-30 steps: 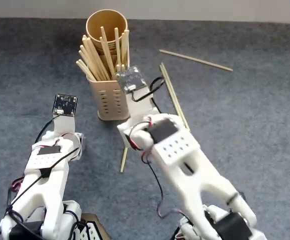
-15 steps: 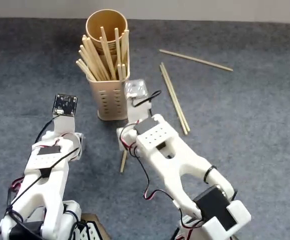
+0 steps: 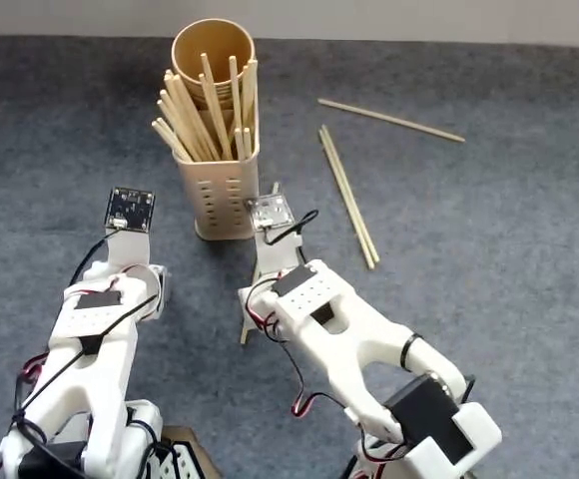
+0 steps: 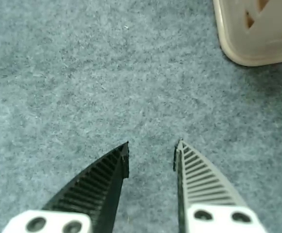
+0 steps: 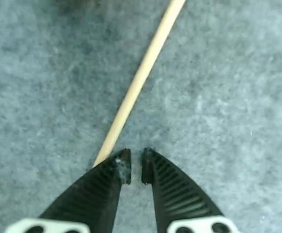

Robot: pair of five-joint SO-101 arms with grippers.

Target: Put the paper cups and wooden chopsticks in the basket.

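A tan perforated basket stands upright at the back of the grey carpet, holding a paper cup and several wooden chopsticks. One chopstick lies on the carpet beside the basket, partly under the right arm; in the right wrist view this chopstick ends right at one fingertip. My right gripper hangs just above the carpet, shut to a narrow slit with nothing in it. A pair of chopsticks and a single one lie to the right. My left gripper is open over bare carpet near the basket's corner.
The left arm rests left of the basket and the right arm stretches from the front right toward it. Grey carpet covers the whole table, with open room at the right and far left.
The right arm has drawn back from the basket toward the front and folded down, bringing its wrist over the chopstick beside the basket. The left arm has kept still.
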